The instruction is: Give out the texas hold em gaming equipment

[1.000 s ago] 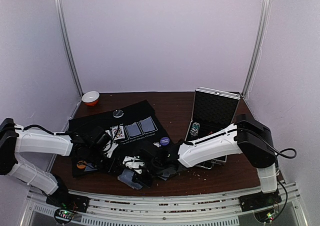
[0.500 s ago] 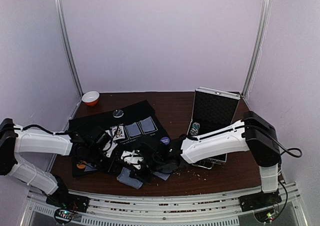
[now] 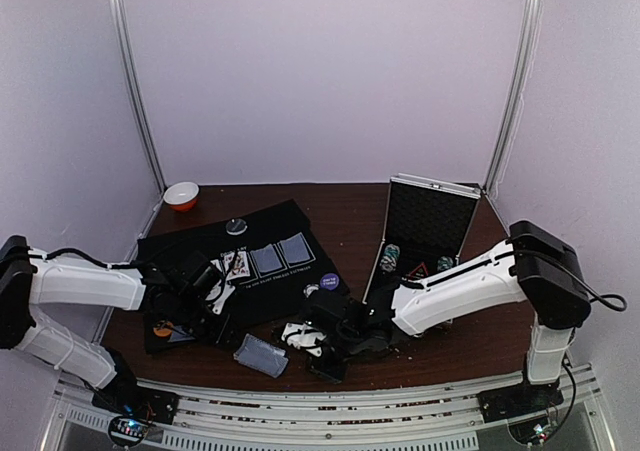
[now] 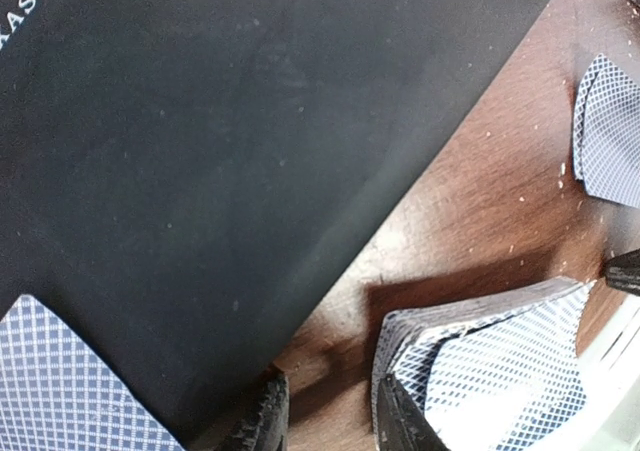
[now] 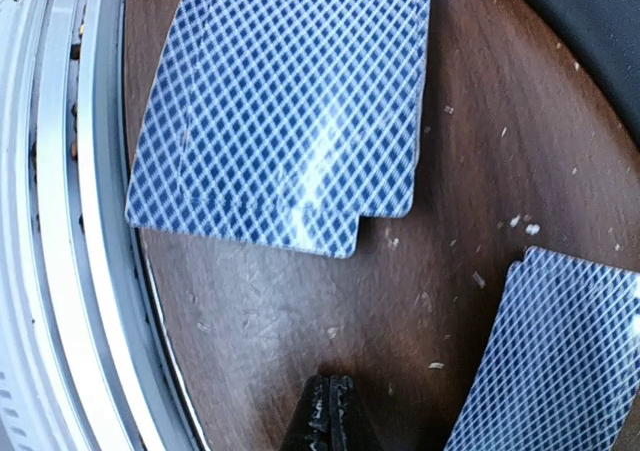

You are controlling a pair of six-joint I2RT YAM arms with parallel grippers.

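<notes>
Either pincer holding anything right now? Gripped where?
Nothing held. Right pincer is shut with nothing between its fingers. Left pincer is open, its gap empty; the deck lies outside it, ungripped.

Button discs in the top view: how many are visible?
4: grey disc at the far edge of the mat, purple disc by its right corner, whitish disc just left of the purple one, orange disc partly hidden beside the left arm. More may lie under the arms.

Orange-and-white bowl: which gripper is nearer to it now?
Left. The left gripper hovers over the black mat edge, same side as the bowl; the right gripper sits near-centre, farther off.
</notes>
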